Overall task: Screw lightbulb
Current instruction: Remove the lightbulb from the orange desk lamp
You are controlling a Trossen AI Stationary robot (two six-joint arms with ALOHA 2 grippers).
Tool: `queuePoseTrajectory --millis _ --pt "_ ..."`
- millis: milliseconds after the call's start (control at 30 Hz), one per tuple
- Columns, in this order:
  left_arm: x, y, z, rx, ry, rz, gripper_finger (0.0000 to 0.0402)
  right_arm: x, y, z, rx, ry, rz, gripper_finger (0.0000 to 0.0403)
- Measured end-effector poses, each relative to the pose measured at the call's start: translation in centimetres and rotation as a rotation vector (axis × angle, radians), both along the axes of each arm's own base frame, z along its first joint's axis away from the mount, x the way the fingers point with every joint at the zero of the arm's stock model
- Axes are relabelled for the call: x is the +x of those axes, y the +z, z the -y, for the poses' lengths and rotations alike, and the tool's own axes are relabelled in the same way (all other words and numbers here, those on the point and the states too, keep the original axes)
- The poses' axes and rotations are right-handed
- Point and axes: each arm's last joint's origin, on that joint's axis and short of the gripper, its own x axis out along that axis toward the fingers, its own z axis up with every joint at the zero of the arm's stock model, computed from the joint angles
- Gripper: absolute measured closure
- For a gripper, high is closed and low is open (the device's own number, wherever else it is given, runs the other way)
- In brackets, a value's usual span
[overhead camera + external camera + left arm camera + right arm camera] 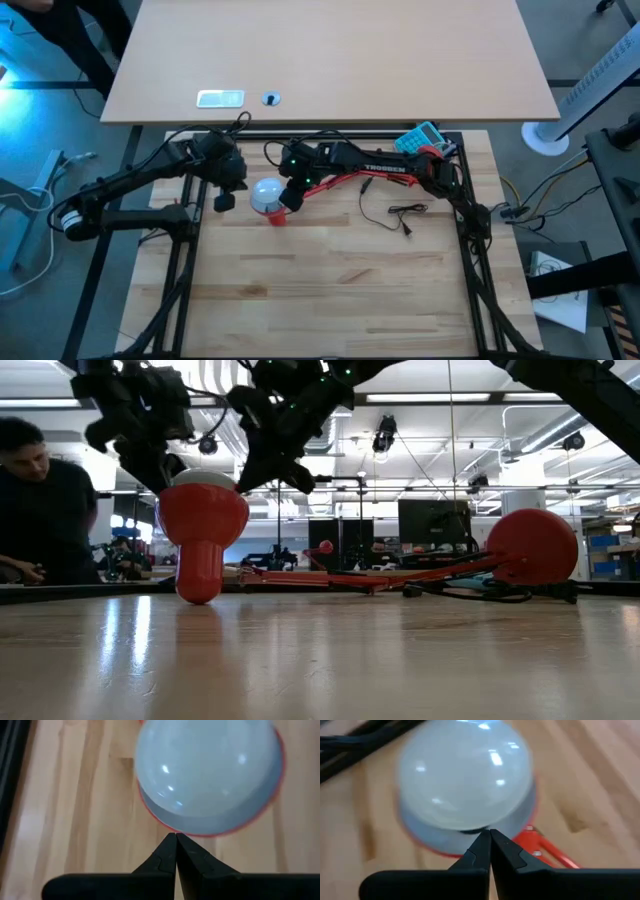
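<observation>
Lightbulb (265,191) sits dome-up in the mouth of the red lamp shade (203,518), which stands on the wooden table (340,290) with its opening facing upward; only the rounded white top shows, and the screw base is hidden down inside the shade, so how far the thread is engaged cannot be told. In both wrist views the dome nearly fills the shade's white interior, leaving only a narrow rim of red around it. The left gripper (224,199) hangs just beside the shade on one side and the right gripper (291,197) just beside it on the other, both above the table and close to the bulb but, as far as the views show, not touching it. Each pair of fingers is pressed together to a point, holding nothing. The bulb looks light, smooth and glossy, so it will likely be slippery under hard fingertips, and its thin shell is probably fragile and will not bear a hard squeeze. The sensible hold appears to be across the widest exposed part of the dome, with fingers spread wide first and closed gently, because the neck is out of reach. The shade also looks free to tip or slide, so steadying it at its narrow red stem (199,575) seems wise while the bulb is turned.
</observation>
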Motion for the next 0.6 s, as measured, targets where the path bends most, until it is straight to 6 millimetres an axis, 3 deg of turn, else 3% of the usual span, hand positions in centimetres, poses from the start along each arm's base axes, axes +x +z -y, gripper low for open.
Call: queuePoseTrajectory --millis 233,600 --pt "1.7 -1.2 -1.2 0.008 -0.03 -0.023 0.0402 0.2 0.3 -1.2 0.05 0.066 0.018 0.0403" --pt "1.1 -0.3 -0.4 -0.089 -0.008 0.033 0.0401 0.3 0.1 -0.6 -0.008 0.033 0.02 0.0403"
